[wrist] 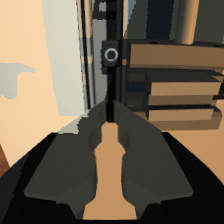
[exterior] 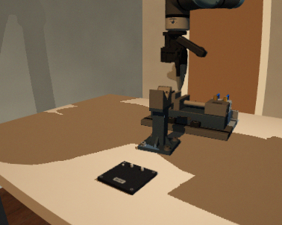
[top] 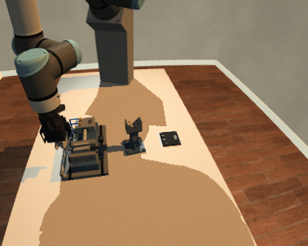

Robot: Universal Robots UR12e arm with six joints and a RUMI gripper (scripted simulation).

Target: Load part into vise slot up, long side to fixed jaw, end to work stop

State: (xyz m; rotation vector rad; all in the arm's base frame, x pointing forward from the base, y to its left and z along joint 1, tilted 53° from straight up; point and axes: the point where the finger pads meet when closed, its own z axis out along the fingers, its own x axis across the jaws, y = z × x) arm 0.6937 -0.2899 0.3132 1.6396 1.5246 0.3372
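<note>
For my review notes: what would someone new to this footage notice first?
Probably the big arm reaching down at one side of the table, its closed hand beside the vise. Next, the V-block standing on its post near the vise. Then the flat black infeed plate on a brightly lit patch of table, beyond the V-block from the vise, with no block on it.
</note>
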